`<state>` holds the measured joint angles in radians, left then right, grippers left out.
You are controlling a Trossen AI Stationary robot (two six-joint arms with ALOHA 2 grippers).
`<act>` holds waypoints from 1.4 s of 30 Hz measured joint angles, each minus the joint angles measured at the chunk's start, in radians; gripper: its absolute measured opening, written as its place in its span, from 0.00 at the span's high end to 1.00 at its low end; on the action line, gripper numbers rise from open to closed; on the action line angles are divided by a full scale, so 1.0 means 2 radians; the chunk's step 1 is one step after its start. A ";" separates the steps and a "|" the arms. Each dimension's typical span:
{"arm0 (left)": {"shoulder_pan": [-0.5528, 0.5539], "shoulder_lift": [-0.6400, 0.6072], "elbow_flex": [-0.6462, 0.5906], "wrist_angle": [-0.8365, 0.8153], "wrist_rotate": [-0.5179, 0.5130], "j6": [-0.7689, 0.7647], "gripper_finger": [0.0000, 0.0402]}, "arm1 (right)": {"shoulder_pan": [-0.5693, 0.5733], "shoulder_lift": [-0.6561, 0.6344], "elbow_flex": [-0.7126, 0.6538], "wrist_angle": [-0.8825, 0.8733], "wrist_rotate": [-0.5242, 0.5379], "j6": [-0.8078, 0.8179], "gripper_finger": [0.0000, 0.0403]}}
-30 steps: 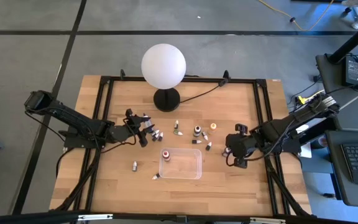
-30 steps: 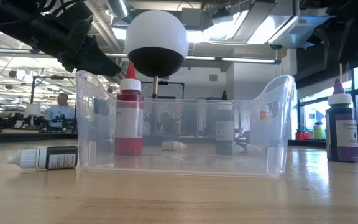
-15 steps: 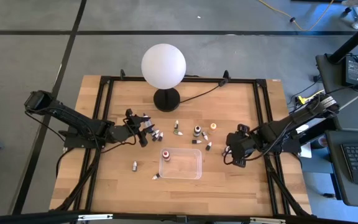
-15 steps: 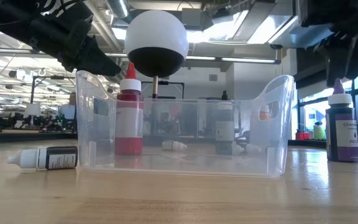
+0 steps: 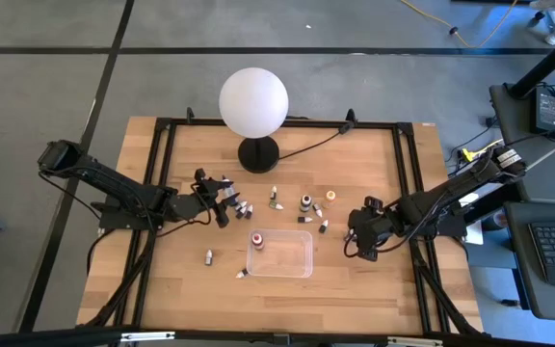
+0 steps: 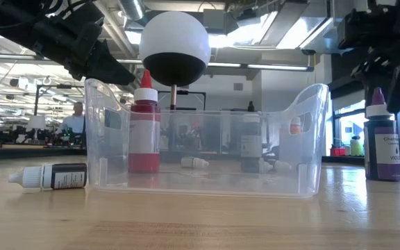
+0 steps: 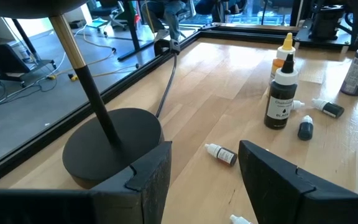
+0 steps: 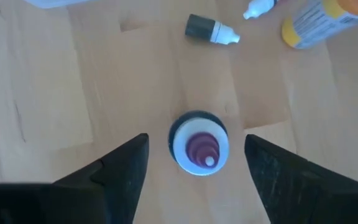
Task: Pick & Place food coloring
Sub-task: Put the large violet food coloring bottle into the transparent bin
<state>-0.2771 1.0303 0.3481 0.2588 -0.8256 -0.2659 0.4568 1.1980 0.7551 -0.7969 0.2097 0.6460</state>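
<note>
A purple-capped dark dropper bottle (image 8: pixel 199 149) (image 6: pixel 382 142) stands upright on the wood near the table's right side. My right gripper (image 8: pixel 196 142) (image 5: pixel 355 235) hangs over it, open, one finger on either side of the cap without touching. My left gripper (image 7: pixel 204 158) (image 5: pixel 226 200) is open near the lamp base (image 7: pixel 110 146), left of centre. A red bottle (image 5: pixel 257 238) (image 6: pixel 144 132) stands in the clear tray (image 5: pixel 292 258). Several small bottles lie scattered on the table, among them a black one (image 7: pixel 282 99) that stands upright and a dark one (image 6: pixel 51 176) on its side.
The white globe lamp (image 5: pixel 253 103) (image 6: pixel 174 48) stands at the far middle, its cable running to the far right. A yellow bottle (image 8: pixel 319 22) and a small lying bottle (image 8: pixel 211 28) are close to the purple one. Bare wood lies along the near edge. A person shows in the room behind.
My right gripper has come down and slightly toward the table's left, over the purple-capped bottle, so that its fingers now flank the cap in the low view. The bottle has stayed put.
</note>
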 joint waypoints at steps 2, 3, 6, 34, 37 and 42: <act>0.000 0.000 0.000 0.000 0.000 0.000 0.55 | 0.000 0.000 0.000 0.003 0.003 0.000 0.36; 0.000 0.000 0.000 0.000 0.000 0.000 0.55 | 0.000 0.000 0.000 0.003 0.003 -0.001 0.37; 0.000 0.000 0.000 0.000 -0.002 0.000 0.55 | 0.000 0.000 0.000 0.003 0.003 -0.002 0.45; 0.000 0.000 0.000 0.000 -0.002 0.009 0.55 | -0.004 0.012 0.174 0.019 0.054 -0.168 0.70; 0.000 0.000 0.000 0.000 -0.002 0.009 0.55 | -0.014 0.044 0.209 0.026 0.052 -0.222 0.70; 0.000 0.000 0.000 0.000 -0.002 0.009 0.55 | -0.035 0.124 0.261 0.037 0.004 -0.301 0.70</act>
<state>-0.2775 1.0306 0.3481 0.2584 -0.8287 -0.2478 0.3875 1.4455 1.2762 -0.7224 0.2184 0.0434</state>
